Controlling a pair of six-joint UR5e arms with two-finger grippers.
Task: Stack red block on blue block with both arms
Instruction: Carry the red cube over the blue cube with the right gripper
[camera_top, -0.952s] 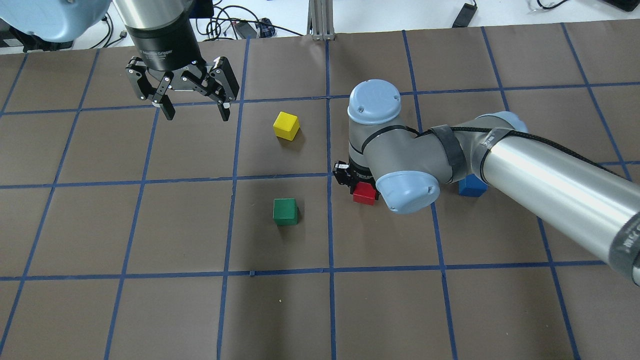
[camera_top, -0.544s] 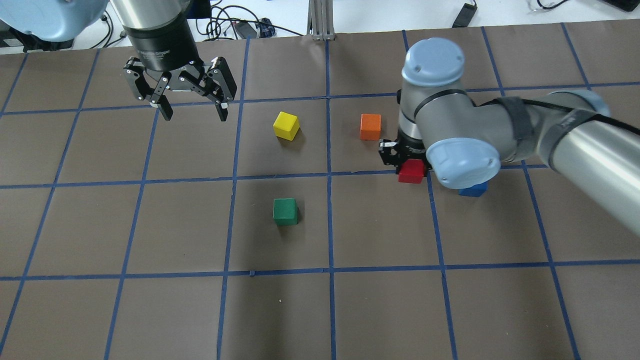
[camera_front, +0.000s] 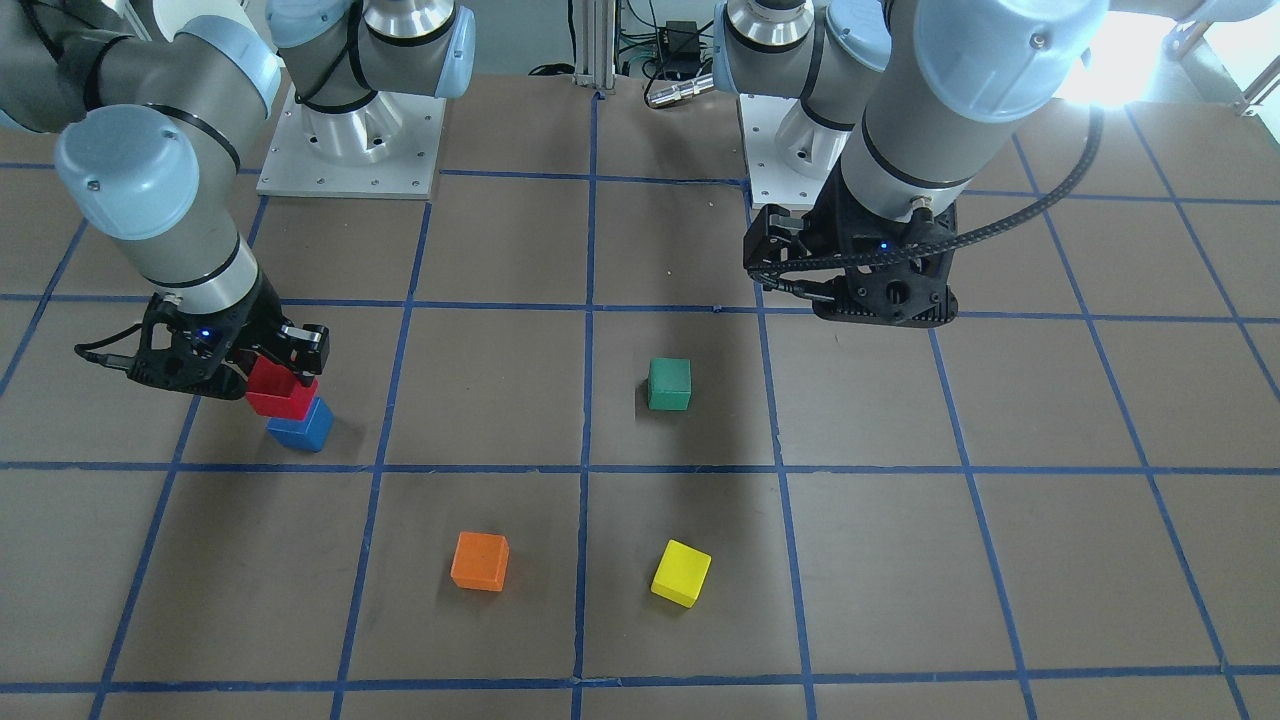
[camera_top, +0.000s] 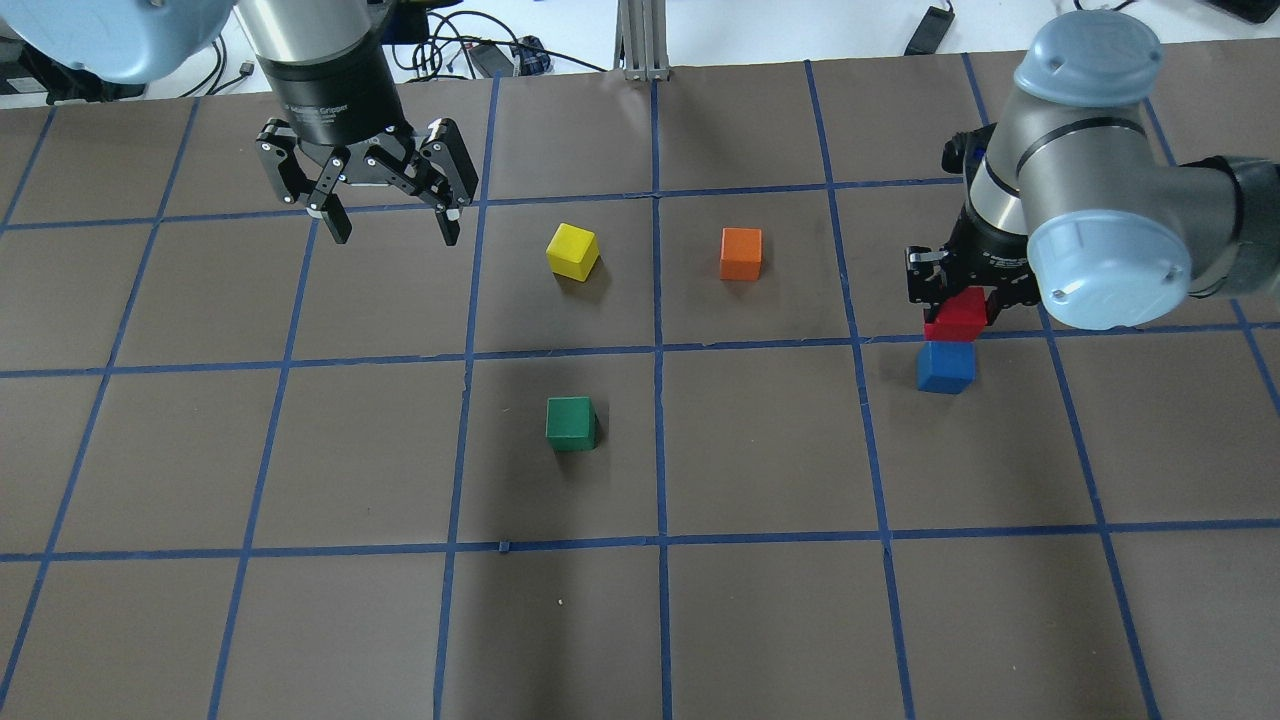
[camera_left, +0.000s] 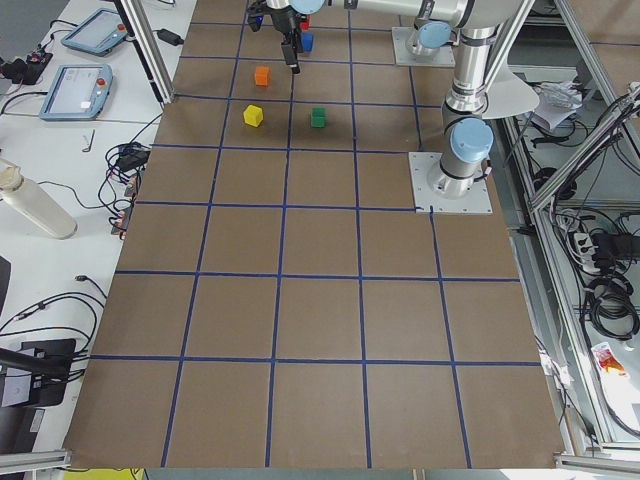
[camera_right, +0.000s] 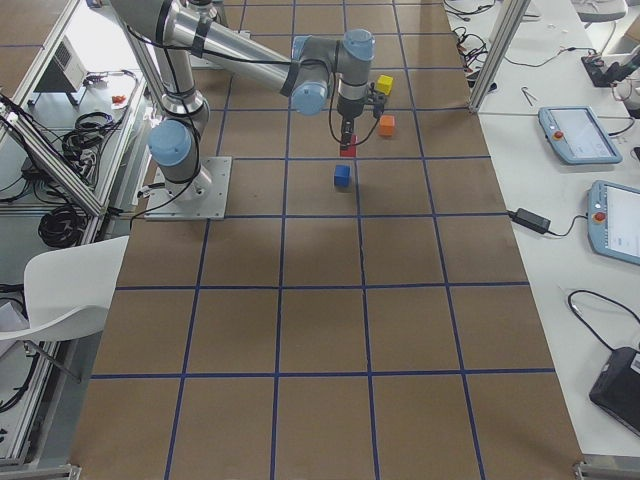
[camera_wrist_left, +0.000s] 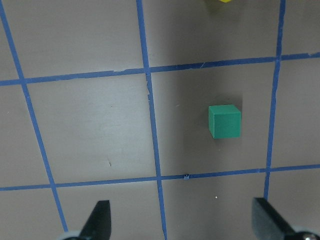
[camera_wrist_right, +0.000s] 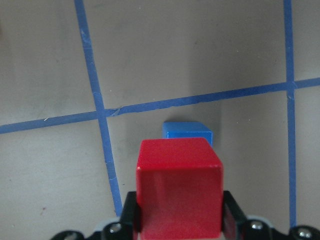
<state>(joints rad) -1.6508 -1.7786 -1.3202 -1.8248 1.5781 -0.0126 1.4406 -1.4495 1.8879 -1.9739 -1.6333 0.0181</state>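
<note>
My right gripper (camera_top: 957, 300) is shut on the red block (camera_top: 956, 318) and holds it in the air just above and slightly behind the blue block (camera_top: 945, 367), which sits on the table. The front-facing view shows the red block (camera_front: 281, 391) over the blue block (camera_front: 300, 426), with the right gripper (camera_front: 270, 375) around it. In the right wrist view the red block (camera_wrist_right: 179, 186) sits between the fingers, the blue block (camera_wrist_right: 188, 132) partly hidden behind it. My left gripper (camera_top: 392, 222) hangs open and empty over the left half of the table.
A yellow cube (camera_top: 572, 251), an orange cube (camera_top: 741, 253) and a green cube (camera_top: 570, 423) lie apart on the brown gridded table. The green cube also shows in the left wrist view (camera_wrist_left: 225, 121).
My right arm has carried the red block to the right, from beside the table's middle line to just above the blue block. The orange cube came into view. The left gripper has barely moved.
</note>
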